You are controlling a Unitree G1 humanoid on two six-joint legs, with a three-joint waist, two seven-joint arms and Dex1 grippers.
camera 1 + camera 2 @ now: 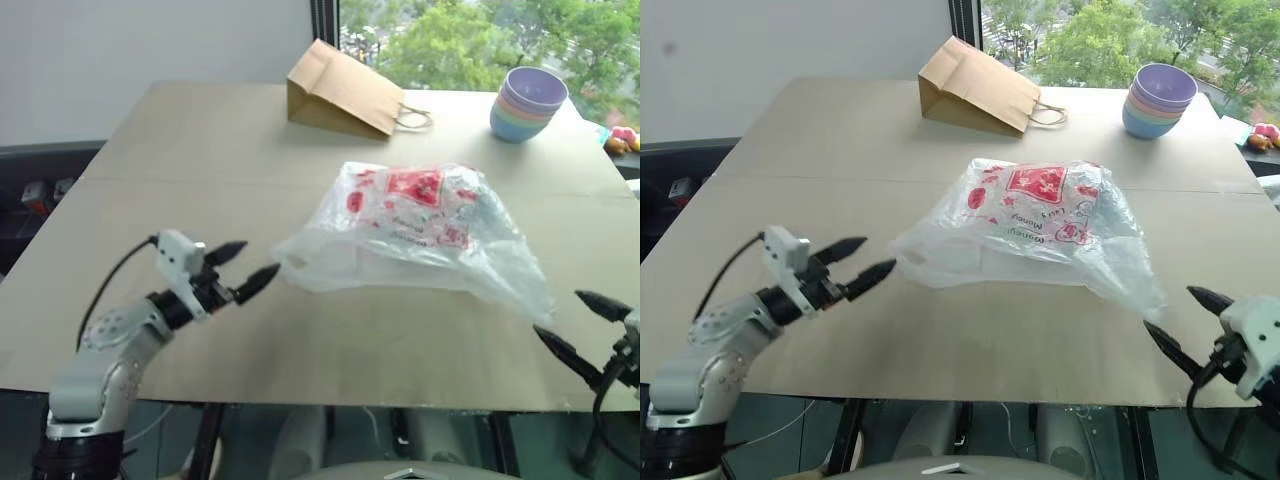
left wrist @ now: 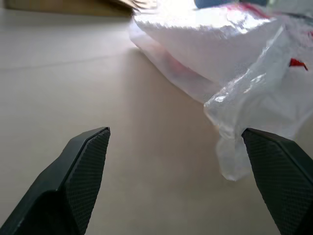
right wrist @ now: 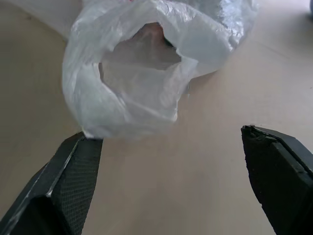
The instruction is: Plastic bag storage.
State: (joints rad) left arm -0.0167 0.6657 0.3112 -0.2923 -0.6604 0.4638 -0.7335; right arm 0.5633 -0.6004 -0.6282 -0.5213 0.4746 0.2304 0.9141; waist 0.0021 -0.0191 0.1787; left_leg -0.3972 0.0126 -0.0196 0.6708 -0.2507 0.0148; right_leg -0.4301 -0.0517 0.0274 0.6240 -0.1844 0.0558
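Note:
The plastic bag (image 1: 420, 230), thin translucent white with red printed squares, lies crumpled in the middle of the table. My left gripper (image 1: 260, 258) hovers just off the bag's left tip, pointing at it, open and empty. In the left wrist view both black fingers (image 2: 83, 171) stand wide apart, and the bag's edge (image 2: 234, 54) lies close to one of them. My right gripper (image 1: 557, 312) is open at the bag's right end near the table's front edge. In the right wrist view the bag's open mouth (image 3: 146, 73) faces the spread fingers (image 3: 274, 171).
A brown paper bag (image 1: 345, 95) with handles lies on its side at the back of the table (image 1: 200, 150). A stack of pastel bowls (image 1: 528, 103) stands at the back right. Small red objects (image 1: 620, 140) sit past the right edge.

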